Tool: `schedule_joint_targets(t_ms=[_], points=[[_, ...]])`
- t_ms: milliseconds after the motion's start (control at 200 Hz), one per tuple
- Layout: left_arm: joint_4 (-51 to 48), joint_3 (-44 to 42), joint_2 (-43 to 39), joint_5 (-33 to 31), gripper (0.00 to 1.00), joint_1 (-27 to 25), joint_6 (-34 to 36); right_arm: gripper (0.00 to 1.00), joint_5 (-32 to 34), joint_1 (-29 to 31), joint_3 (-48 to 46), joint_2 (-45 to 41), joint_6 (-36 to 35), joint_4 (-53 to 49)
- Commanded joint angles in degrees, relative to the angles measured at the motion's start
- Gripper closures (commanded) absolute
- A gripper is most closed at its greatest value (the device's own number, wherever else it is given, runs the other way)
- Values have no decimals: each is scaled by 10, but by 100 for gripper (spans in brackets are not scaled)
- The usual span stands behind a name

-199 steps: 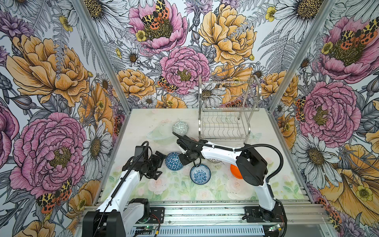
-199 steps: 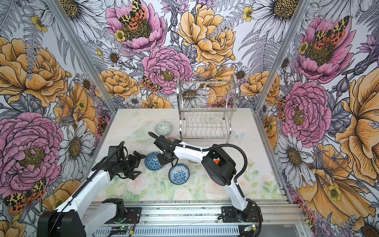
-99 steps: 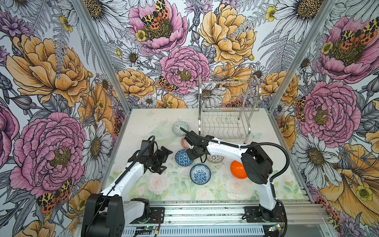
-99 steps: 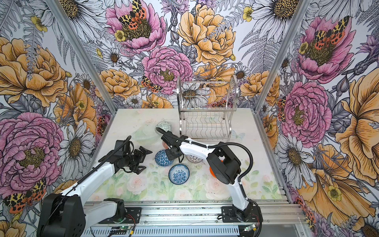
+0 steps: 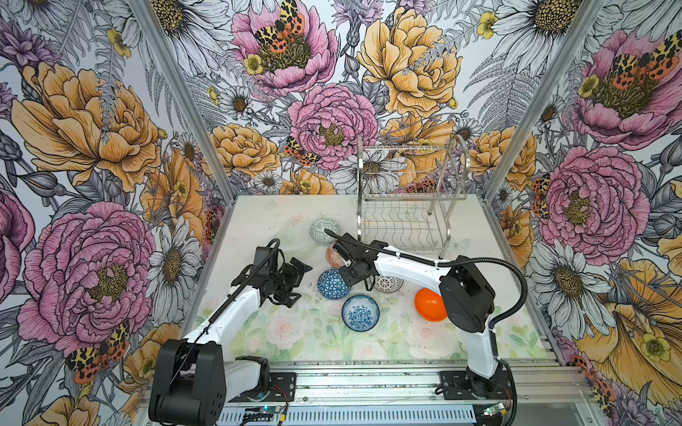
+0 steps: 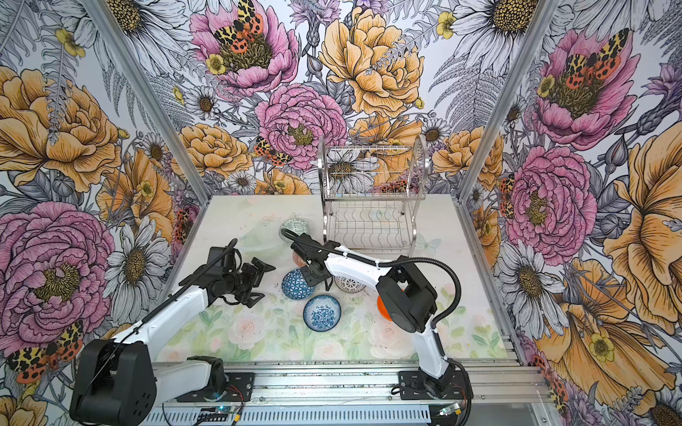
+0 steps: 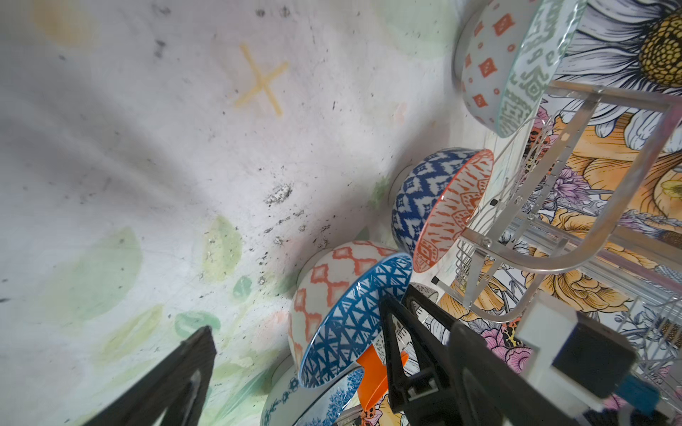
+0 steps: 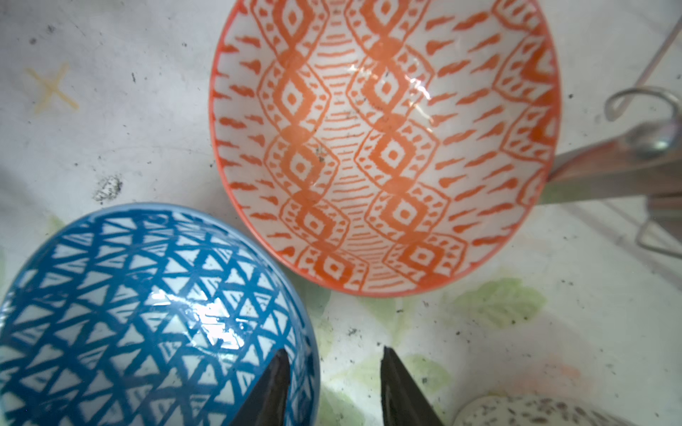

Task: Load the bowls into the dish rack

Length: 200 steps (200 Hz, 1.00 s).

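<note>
My right gripper [image 8: 333, 350] is open and straddles the rim of the blue triangle-patterned bowl [image 5: 332, 284], one finger inside it and one outside. Behind that bowl sit the orange-white bowl [image 8: 383, 140] and the grey-green bowl [image 5: 321, 230]. A blue floral bowl [image 5: 360, 313] is in front, the black-and-white lattice bowl [image 5: 389, 284] is under my right arm, and the plain orange bowl [image 5: 428, 304] is partly hidden by that arm's elbow. The steel dish rack [image 5: 402, 225] stands at the back with nothing in it. My left gripper [image 5: 299, 283] is wide open just left of the triangle bowl, holding nothing.
The bowls cluster close together in the middle of the floral table mat [image 5: 258, 228]. A rack leg [image 8: 609, 166] stands right beside the orange-white bowl. Patterned walls close off the left, back and right. The arm bases are mounted on a rail at the front edge.
My right gripper dragged the blue triangle bowl right and toward the rack, then opened its jaws. My left arm followed to the right, still open.
</note>
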Motion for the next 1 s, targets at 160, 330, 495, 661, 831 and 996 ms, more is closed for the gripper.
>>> schedule_joint_targets(t_ms=[160, 330, 495, 661, 831, 996], points=[[10, -15, -34, 61, 1, 88, 12, 48, 14, 36, 75, -31, -3, -8], [9, -14, -37, 69, 1, 108, 7, 47, -7, 63, 117, 10, -1, -9], [26, -42, -44, 61, 2, 128, -12, 47, -28, 85, 142, 50, 15, -9], [33, -58, -57, 64, 1, 142, -16, 46, -40, 98, 146, 83, 25, -9], [39, -79, -66, 63, 1, 144, -21, 46, -27, 98, 145, 99, 24, -14], [42, -89, -71, 62, 1, 143, -25, 47, -38, 95, 149, 116, 21, -20]])
